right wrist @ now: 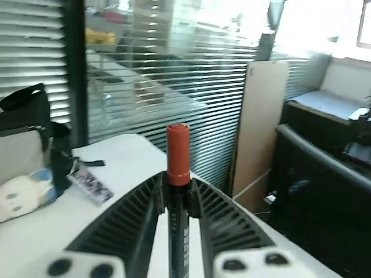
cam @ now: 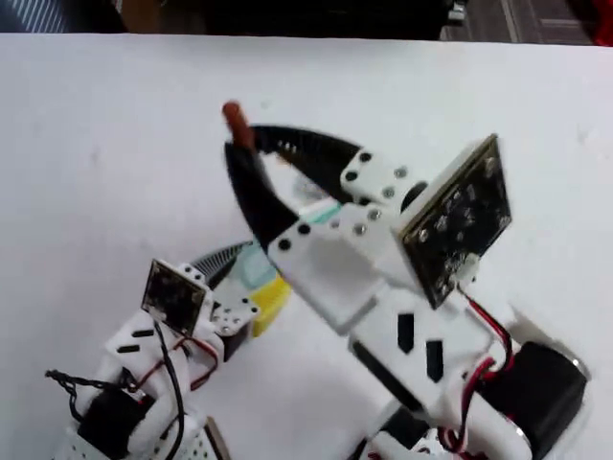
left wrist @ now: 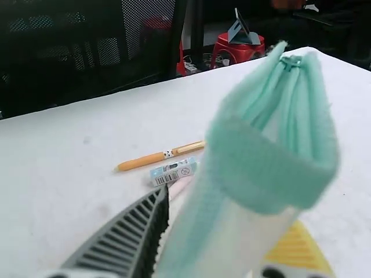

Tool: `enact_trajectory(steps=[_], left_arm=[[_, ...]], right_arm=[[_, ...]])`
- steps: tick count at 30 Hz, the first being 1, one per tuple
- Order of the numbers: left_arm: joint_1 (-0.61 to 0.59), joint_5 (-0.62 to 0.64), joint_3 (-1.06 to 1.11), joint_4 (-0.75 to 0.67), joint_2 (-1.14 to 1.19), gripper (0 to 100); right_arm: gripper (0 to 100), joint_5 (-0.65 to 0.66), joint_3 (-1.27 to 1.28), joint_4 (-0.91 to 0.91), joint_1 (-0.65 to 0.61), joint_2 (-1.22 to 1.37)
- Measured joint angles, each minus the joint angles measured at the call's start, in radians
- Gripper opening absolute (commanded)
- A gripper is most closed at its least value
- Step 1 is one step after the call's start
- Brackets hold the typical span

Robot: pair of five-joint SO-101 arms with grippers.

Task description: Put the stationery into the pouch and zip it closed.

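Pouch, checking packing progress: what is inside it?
The pouch hides its interior behind its teal walls; no contents show. An orange pen and an eraser lie outside on the table.

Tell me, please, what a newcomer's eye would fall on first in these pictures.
The red-capped marker juts out from the right gripper, whose jaws are shut on it over the white table. Next comes the mint-green pouch, held up in the left gripper. Beyond it, an orange pencil and a small eraser lie side by side on the table.
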Motion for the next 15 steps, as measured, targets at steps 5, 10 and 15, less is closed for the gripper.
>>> enact_trajectory(steps=[5,10,15], left_arm=[[-0.049,0.000,0.000,0.000,-0.005,24],[-0.049,0.000,0.000,0.000,-0.006,24],[-0.049,0.000,0.000,0.000,-0.006,24]], right_arm=[[1.6,0.000,0.046,0.052,-0.038,-0.048],[1.6,0.000,0.183,-0.028,-0.035,-0.034],[1.6,-0.002,0.265,-0.181,-0.032,-0.032]])
